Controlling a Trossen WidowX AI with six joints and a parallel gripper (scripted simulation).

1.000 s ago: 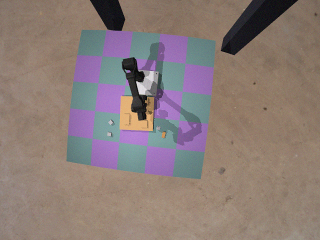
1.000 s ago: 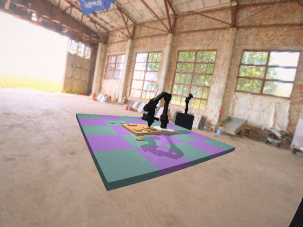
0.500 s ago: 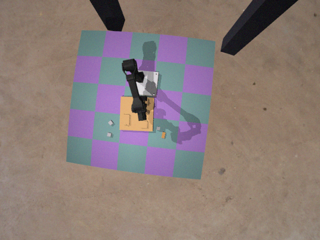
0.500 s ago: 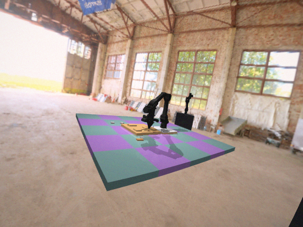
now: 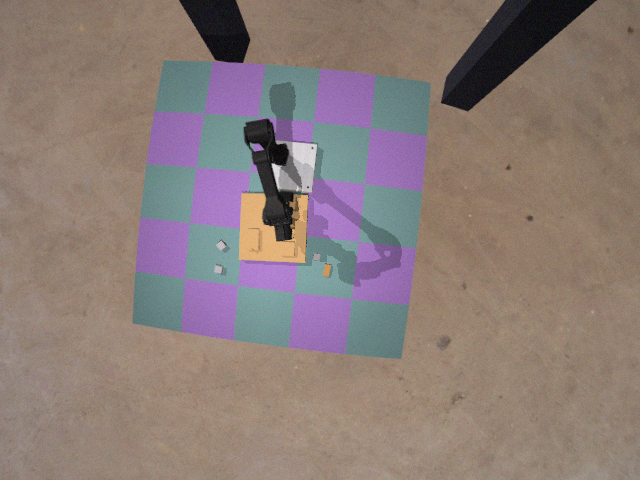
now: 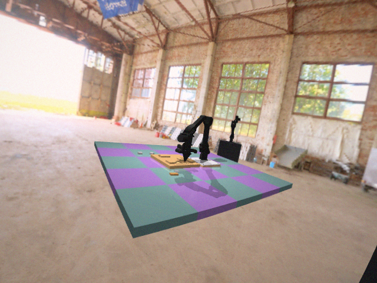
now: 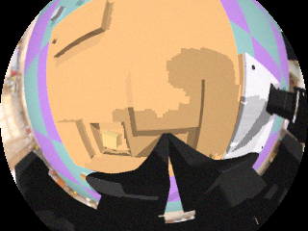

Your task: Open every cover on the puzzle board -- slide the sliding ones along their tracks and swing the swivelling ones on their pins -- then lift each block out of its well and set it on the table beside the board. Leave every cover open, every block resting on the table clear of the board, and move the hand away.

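Note:
The orange puzzle board [image 5: 253, 206] [image 6: 165, 163] [image 7: 161, 26] lies on the checkered mat in front of the arm's white base plate [image 5: 298, 160]. My gripper [image 5: 283, 236] [image 6: 184, 158] [image 7: 166, 136] is shut and empty, with its tips down at the board's surface over its right half. In the wrist view a flat cover [image 7: 154, 121] lies just ahead of the tips, and beside it an open well holds an orange block [image 7: 114, 139]. Another cover [image 7: 80, 40] lies at the board's far corner. Two grey blocks [image 5: 221, 245] [image 5: 218, 269] lie left of the board. A grey block [image 5: 316, 256] and an orange block [image 5: 327, 270] [image 6: 174, 174] lie to its right.
The purple and teal mat [image 5: 372, 155] [image 6: 152, 207] is a raised slab on a concrete floor. Two dark posts [image 5: 219, 25] [image 5: 496, 51] stand beyond its far edge. The arm's shadow falls right of the board.

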